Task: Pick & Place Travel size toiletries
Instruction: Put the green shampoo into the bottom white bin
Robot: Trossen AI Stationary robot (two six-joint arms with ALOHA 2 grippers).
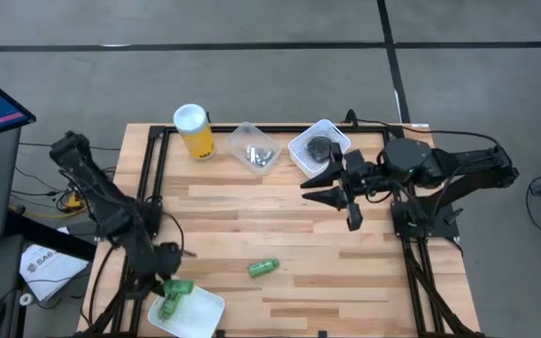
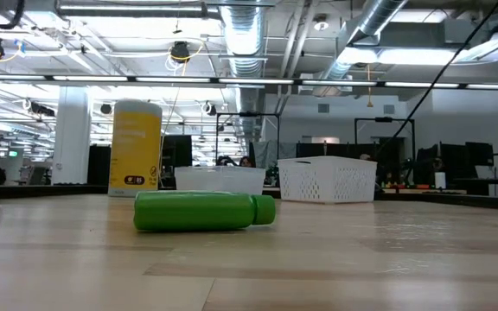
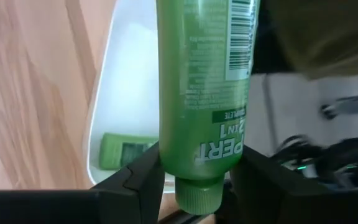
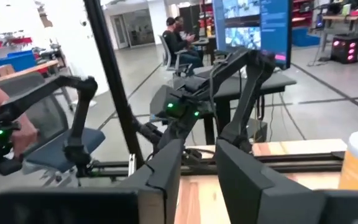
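Left pincer [image 1: 169, 299] at the near left corner, clenched on a green mini bottle [image 3: 201, 93], cap toward the wrist, poised over the white tub [image 1: 205, 314] for the drop; a second green bottle [image 3: 126, 150] already inside. Third green bottle [image 1: 263, 269] lying loose on the bare tabletop [image 1: 327, 253], nothing blocking access. Farther back, right pincer [image 1: 316, 183] released, empty, hovering beside the white basket [image 1: 319, 148]. Beyond, clear tub [image 1: 255, 147] and yellow canister [image 1: 193, 130] along the far edge.
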